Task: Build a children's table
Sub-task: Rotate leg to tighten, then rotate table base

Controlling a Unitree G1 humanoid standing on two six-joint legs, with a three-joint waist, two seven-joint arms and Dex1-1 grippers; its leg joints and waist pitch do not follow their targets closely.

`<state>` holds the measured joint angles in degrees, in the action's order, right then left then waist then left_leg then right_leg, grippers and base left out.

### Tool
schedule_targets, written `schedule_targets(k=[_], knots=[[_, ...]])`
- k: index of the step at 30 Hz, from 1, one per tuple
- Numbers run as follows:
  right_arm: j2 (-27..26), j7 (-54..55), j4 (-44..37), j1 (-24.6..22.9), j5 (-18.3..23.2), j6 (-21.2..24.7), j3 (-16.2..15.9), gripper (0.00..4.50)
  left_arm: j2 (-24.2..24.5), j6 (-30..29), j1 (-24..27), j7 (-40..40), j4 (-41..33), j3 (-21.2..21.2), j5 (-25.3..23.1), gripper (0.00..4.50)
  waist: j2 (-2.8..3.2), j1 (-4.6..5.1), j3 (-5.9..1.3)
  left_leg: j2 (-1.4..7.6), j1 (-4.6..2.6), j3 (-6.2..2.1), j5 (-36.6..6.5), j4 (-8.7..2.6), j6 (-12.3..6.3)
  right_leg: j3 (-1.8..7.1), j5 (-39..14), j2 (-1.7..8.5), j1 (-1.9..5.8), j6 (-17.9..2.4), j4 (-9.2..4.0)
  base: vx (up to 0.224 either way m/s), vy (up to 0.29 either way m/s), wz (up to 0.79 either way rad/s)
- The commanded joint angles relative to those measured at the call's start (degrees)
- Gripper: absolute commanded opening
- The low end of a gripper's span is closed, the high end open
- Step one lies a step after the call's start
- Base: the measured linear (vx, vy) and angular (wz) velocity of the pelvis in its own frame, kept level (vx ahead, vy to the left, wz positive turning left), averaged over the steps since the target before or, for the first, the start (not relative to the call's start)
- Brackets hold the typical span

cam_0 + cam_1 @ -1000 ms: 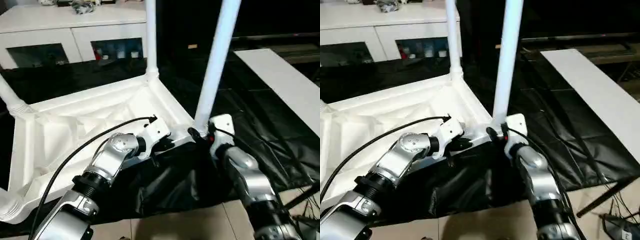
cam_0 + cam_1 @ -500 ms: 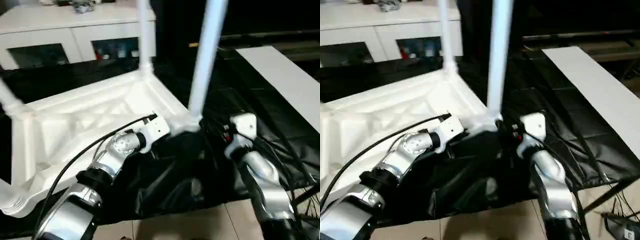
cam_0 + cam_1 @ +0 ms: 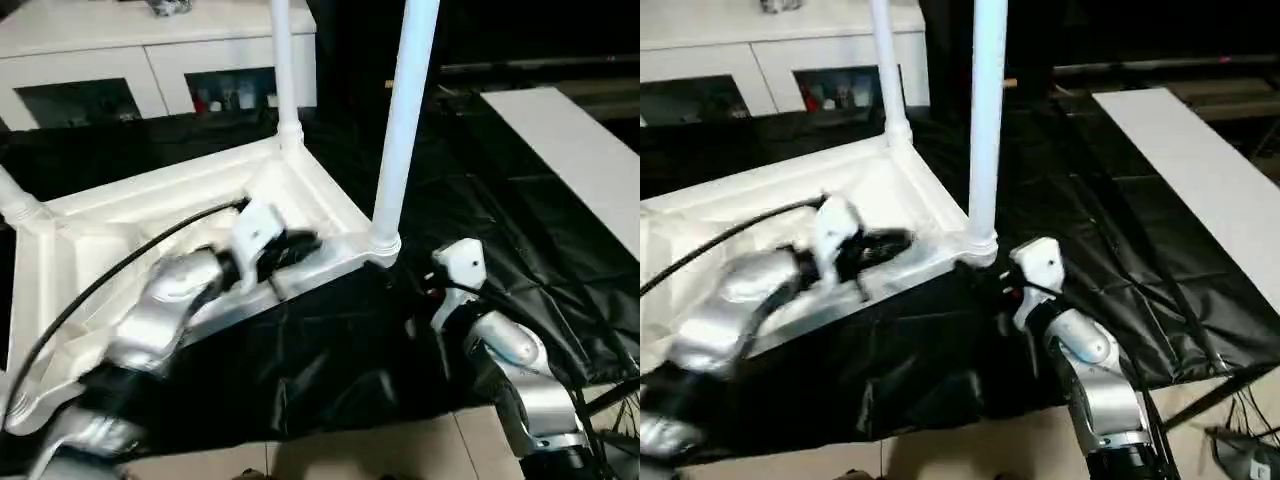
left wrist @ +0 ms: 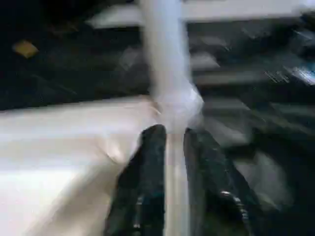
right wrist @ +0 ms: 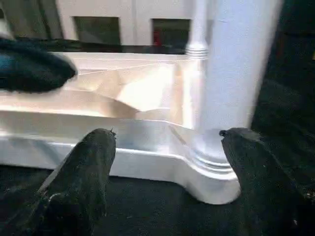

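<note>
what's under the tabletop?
A black sheet lies under the upside-down tabletop and spreads out past its near edge and right side. What is beneath the sheet, and the part of it directly below the tabletop, is covered.

The white plastic rectangular tabletop [image 3: 150, 215] lies upside down on a black plastic sheet [image 3: 480, 230] spread over a work table. Tapered white tube legs stand in its corner sockets: one [image 3: 398, 130] at the near right corner, another [image 3: 283, 70] behind it at the far right corner. The left pincer [image 3: 300, 247] sits over the tabletop's near right rim. The right pincer [image 3: 418, 290] lies just right of the near right corner, apart from it. A white cabinet with glass doors [image 3: 150, 65] stands behind the tabletop. A flat white board [image 3: 570, 150] lies to the right.
</note>
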<state>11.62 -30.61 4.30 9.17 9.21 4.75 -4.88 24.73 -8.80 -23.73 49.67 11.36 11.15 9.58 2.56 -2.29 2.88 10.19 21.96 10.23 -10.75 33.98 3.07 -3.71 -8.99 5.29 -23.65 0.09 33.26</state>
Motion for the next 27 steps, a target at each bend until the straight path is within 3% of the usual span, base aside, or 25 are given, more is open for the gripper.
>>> schedule_targets(k=[1, 2, 5, 8, 9, 11, 12, 14, 19, 24, 27], knots=[[0.54, -1.41, -1.20, 0.70, 0.43, 0.68, -0.69, 3.81, 2.75, -3.95, 0.68, 3.24, -2.79, -0.46, 0.07, 1.07, -0.30, 0.04, -3.35, 2.79, -1.26, -0.84, -16.76, -4.82, -2.04, 2.20, -21.43, 2.55, 2.40, -10.26, -3.55, 0.000, 0.000, 0.00], [0.71, -1.91, -1.09, 0.91, 0.30, 0.58, -1.10, 3.81, 5.08, -4.96, 1.08, 4.59, -3.22, -0.86, -1.03, 1.21, -0.52, 0.19, -3.26, 2.75, -1.25, -0.78, -17.24, -4.89, -1.79, 2.24, -21.47, 2.44, 2.30, -9.96, -3.67, 0.000, 0.000, 0.00], [1.16, -2.80, -0.68, 1.29, -0.21, 0.22, -1.90, 3.81, 11.40, -7.10, 2.07, 5.76, -4.24, -2.29, -3.93, 1.39, -0.31, 0.46, -3.16, 2.53, -1.37, -0.92, -18.59, -5.04, -0.60, 2.30, -21.58, 2.37, 2.18, -9.25, -3.70, 0.000, 0.000, 0.00], [1.32, -3.41, -0.45, 1.36, -0.04, 0.45, -2.18, 3.81, 16.56, -11.18, 3.46, 6.43, -6.80, -3.06, -3.45, 1.77, -0.26, 0.36, -3.24, 2.49, -1.42, -1.03, -18.75, -5.06, -0.08, 2.39, -22.16, 2.56, 2.20, -9.08, -3.57, 0.000, 0.000, 0.00], [1.48, -3.63, -0.29, 1.40, -0.18, 0.36, -2.32, 3.81, 19.37, -12.86, 4.46, 7.72, -8.41, -3.17, -3.38, 1.77, -0.44, 0.44, -3.14, 2.48, -1.42, -0.94, -18.93, -5.06, -0.18, 2.46, -22.10, 2.48, 2.03, -9.33, -3.57, 0.000, 0.000, 0.00], [1.47, -3.91, -0.13, 1.38, 0.04, 0.50, -2.38, 3.81, 23.02, -15.82, 6.08, 9.55, -10.48, -3.53, -3.25, 1.79, -0.22, 0.65, -3.07, 2.46, -1.18, -1.10, -19.38, -5.21, -0.02, 2.46, -22.75, 2.46, 2.12, -9.23, -3.34, 0.000, 0.000, 0.00], [1.51, -3.99, -0.06, 1.33, 0.02, 0.47, -2.41, 3.81, 24.20, -16.93, 6.90, 10.46, -11.32, -3.77, -2.91, 1.84, -0.40, 0.57, -3.08, 2.37, -1.57, -0.94, -19.69, -5.08, 0.10, 2.50, -22.88, 2.32, 1.81, -9.18, -3.60, 0.000, 0.000, 0.00], [1.59, -4.19, 0.06, 1.21, -0.01, 0.43, -2.50, 3.81, 26.87, -19.34, 8.85, 12.45, -13.21, -4.47, -2.27, 2.15, -0.30, 0.38, -3.18, 2.46, -1.59, -0.89, -18.61, -4.95, 0.09, 2.72, -20.74, 2.47, 1.79, -10.20, -3.32, 0.000, 0.000, 0.00], [1.75, -4.45, 0.33, 1.20, 0.00, 0.24, -2.79, 3.81, 30.00, -17.77, 10.48, 13.18, -12.27, -3.53, -5.95, 2.19, -0.34, 0.21, -3.24, 2.35, -1.33, -1.02, -18.50, -5.03, 0.11, 2.65, -19.48, 2.27, 2.05, -10.10, -3.09, 0.000, 0.000, 0.00], [2.08, -5.17, 0.38, 1.38, -0.15, 0.30, -3.37, 3.81, 29.73, -20.25, 10.41, 12.49, -12.68, -2.10, -4.91, 2.19, -0.29, 0.39, -3.32, 2.27, -1.58, -1.09, -20.17, -5.03, 0.85, 2.67, -20.42, 2.33, 1.97, -10.15, -3.14, 0.000, 0.000, 0.00], [2.76, -7.33, -0.90, 0.88, 0.33, 1.13, -4.47, 3.81, 28.05, -17.90, 9.55, 10.42, -9.46, -1.61, -7.63, 1.83, -0.40, 0.40, -3.22, 2.20, -1.58, -1.13, -21.08, -4.95, 0.72, 2.64, -21.71, 2.34, 1.98, -9.66, -3.40, 0.000, 0.000, 0.00]])
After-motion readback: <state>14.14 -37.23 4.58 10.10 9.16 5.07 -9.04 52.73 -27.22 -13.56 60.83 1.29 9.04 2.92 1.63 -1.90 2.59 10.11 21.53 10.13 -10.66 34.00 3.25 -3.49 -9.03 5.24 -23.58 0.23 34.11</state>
